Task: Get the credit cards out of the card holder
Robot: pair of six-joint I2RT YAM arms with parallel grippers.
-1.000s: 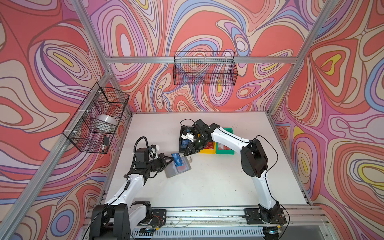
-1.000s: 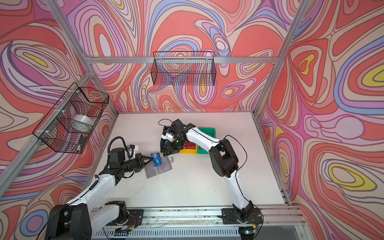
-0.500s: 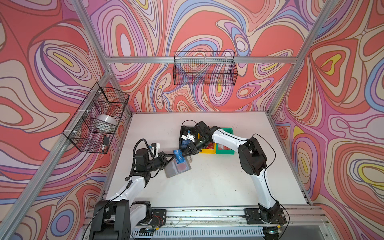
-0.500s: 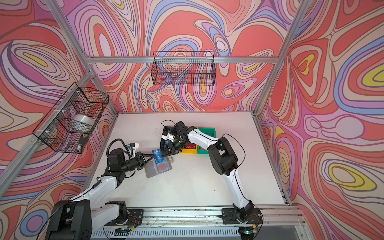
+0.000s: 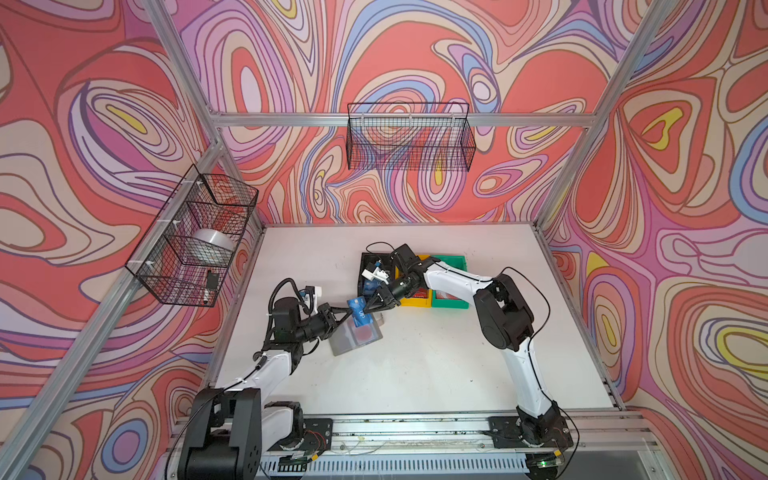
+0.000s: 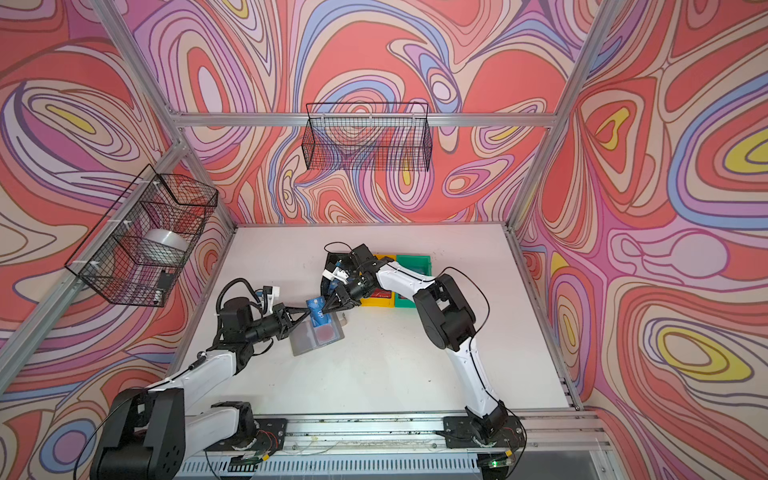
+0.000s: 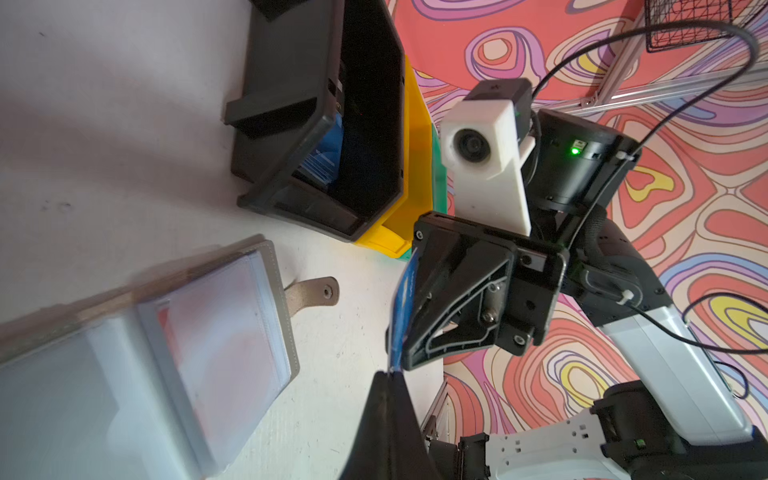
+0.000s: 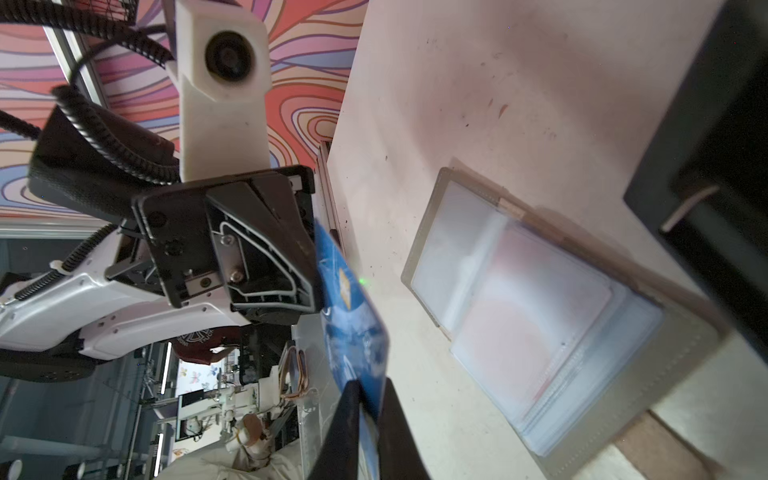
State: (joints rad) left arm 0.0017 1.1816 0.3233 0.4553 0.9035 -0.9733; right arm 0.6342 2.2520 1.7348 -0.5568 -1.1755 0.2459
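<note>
- My left tool (image 5: 347, 309) is pinched together on one end of the blue card (image 5: 358, 312). The left wrist view shows the card's edge running straight into the fingertips.
- My right tool (image 5: 368, 309) is clamped on the opposite end of the same card. In the right wrist view the card sits between its two fingers.
- Both tools grip the blue card, which hangs in the air between them, lifted off the bench (image 5: 415, 374), over the far edge of the card holder (image 5: 343, 345).
- The card holder lies open and flat on the bench with its clear sleeves up. Its snap tab (image 7: 316, 291) sticks out toward the bins.
- A pale card (image 5: 365, 332) with a red disc sits in the sleeve on the half nearer the bins.
- The black bin (image 7: 291, 104) is just beyond the holder, with something blue inside.
- A red card (image 5: 419, 294) lies in the yellow bin (image 5: 411, 303) beside it.
</note>
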